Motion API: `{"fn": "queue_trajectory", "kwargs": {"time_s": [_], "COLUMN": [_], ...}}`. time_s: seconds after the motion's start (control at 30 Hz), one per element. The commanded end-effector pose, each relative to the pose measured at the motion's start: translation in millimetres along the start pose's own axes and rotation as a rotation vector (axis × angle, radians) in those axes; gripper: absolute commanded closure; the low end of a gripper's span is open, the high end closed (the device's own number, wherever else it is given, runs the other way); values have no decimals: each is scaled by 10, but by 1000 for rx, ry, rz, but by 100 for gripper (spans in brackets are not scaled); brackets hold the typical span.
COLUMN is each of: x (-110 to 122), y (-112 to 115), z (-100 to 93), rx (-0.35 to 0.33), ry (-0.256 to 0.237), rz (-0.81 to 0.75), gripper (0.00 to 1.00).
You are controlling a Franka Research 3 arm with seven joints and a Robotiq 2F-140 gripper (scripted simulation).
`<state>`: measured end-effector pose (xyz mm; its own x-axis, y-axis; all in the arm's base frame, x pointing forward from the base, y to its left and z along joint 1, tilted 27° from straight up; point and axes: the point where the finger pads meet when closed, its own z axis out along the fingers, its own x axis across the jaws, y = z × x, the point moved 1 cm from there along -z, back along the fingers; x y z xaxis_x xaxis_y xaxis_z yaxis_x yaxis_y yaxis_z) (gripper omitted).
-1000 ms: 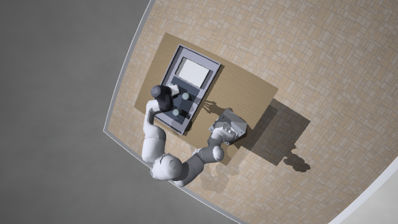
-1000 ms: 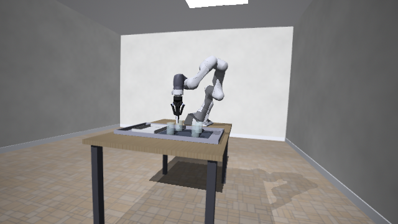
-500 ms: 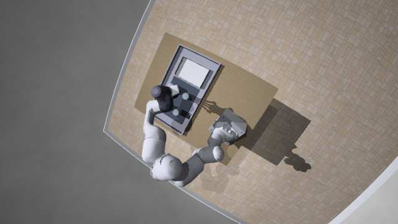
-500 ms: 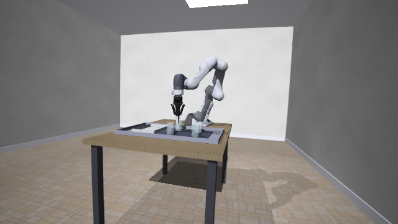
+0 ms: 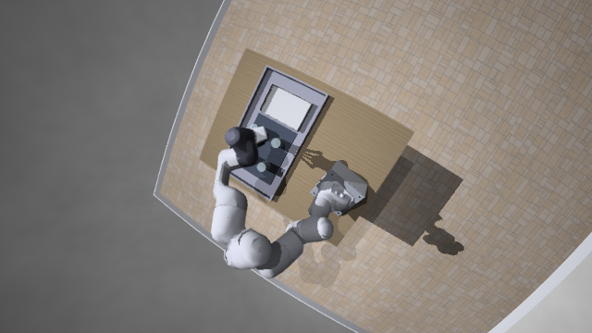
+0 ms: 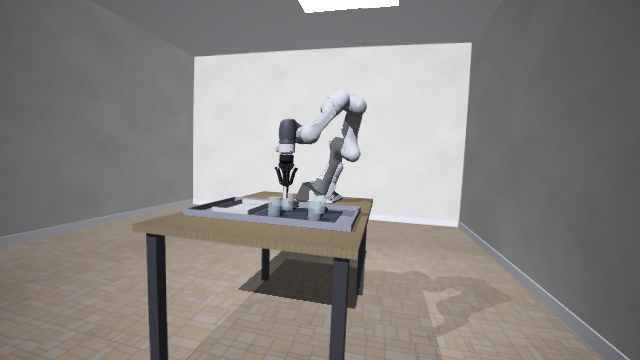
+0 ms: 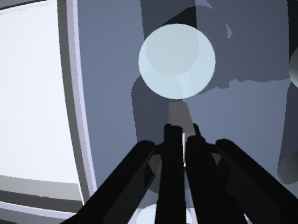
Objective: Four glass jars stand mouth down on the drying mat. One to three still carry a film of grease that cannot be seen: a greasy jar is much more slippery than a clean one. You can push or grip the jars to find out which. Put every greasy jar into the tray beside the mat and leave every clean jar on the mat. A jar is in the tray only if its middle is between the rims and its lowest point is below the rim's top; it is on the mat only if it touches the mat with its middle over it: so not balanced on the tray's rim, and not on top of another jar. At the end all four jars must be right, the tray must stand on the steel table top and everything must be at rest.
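Here's the hand (image 6: 285,194) (image 7: 177,115), pointing straight down over the dark mat (image 5: 288,134) (image 6: 332,216) (image 7: 240,110), its fingers drawn together narrow and nothing gripped between them. The arm (image 5: 229,217) (image 6: 320,122) arches over from its base on the wooden tabletop (image 5: 361,129) (image 6: 225,236), reaching in above the jars.

And all four jars are on the mat, well spread! One jar (image 5: 276,142) (image 6: 288,201) (image 7: 176,61) sits right ahead of the fingertips in the wrist view; whether they touch it, I cannot tell. A second jar (image 5: 254,126) (image 6: 274,206) is on the other side of the hand, mostly behind the fingers in that view. Over on the side away from the tray, we have a third jar (image 5: 262,166) (image 6: 319,201) (image 7: 295,67) and a fourth jar (image 6: 314,210) (image 7: 288,168), both cut off by the wrist picture's edge; the arm hides that fourth one from above.

Just beside the mat, there's the white tray (image 5: 288,108) (image 6: 240,206) (image 7: 35,100), no jar in it. A raised grey rim (image 5: 300,147) (image 6: 300,223) runs around tray and mat together.
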<state>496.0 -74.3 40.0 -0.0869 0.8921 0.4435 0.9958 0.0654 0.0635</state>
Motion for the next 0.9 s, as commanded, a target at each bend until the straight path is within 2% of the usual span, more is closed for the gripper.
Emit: {"fn": "queue_trajectory", "kwargs": {"time_s": [0.0, 0.87], "x": [-19, -19], "y": [3, -28], "z": [-17, -17], "rx": [-7, -7], "ry": [-2, -2], "rz": [-1, -1], "gripper": [100, 100]}}
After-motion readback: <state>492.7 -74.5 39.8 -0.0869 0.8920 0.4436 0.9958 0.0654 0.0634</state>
